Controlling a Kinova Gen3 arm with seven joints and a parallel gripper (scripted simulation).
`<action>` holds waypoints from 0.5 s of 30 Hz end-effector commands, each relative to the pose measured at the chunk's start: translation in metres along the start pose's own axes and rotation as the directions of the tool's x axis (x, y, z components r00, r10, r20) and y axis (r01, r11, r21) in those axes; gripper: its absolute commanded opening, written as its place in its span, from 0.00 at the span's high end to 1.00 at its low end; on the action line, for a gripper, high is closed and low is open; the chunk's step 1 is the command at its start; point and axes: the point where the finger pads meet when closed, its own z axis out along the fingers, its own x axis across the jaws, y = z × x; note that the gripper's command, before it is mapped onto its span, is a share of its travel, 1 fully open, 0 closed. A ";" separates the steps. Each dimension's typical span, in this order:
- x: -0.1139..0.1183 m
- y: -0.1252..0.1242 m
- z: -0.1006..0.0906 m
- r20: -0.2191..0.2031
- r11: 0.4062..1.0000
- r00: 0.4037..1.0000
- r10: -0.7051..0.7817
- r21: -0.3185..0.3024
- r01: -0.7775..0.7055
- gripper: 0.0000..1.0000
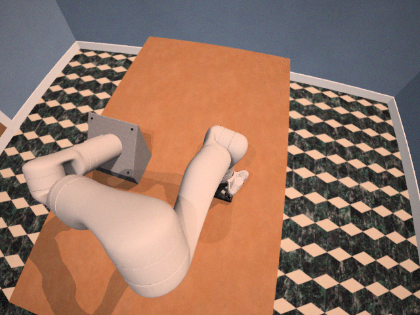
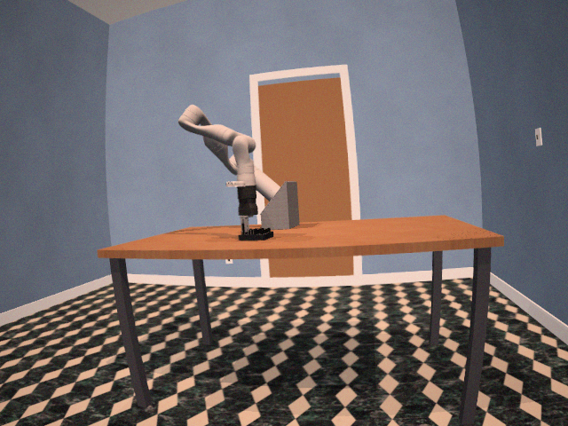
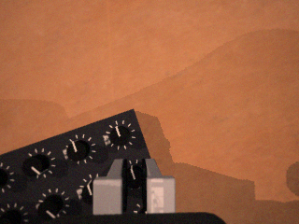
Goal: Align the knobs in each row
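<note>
The black knob box [image 3: 56,142] [image 1: 224,195] [image 2: 257,235] stands on the orange table [image 1: 203,84] [image 2: 366,236]. In the wrist view it lies at the lower left, turned at a slant, with several black knobs ringed by white marks. My gripper [image 3: 135,176] [image 2: 245,225] points straight down over the box near its corner. Its two grey fingers are shut on a knob [image 3: 135,179] at the end of the second row from the box's upper edge in that view. The knob's white line shows between the fingers. In the top view my arm hides most of the box and the fingers.
The arm's grey wedge-shaped mount [image 1: 135,149] [image 2: 281,209] stands on the table behind the box. The arm's large links [image 1: 135,230] bend high over the near part of the table. The table's right edge lies a short way beyond the box.
</note>
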 end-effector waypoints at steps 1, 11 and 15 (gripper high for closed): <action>0.000 0.000 0.000 0.001 1.000 1.000 -0.007 0.000 0.007 0.70; 0.000 0.000 0.000 0.001 1.000 1.000 -0.018 0.000 0.018 0.70; 0.000 0.000 0.000 0.001 1.000 1.000 -0.018 0.000 0.018 0.70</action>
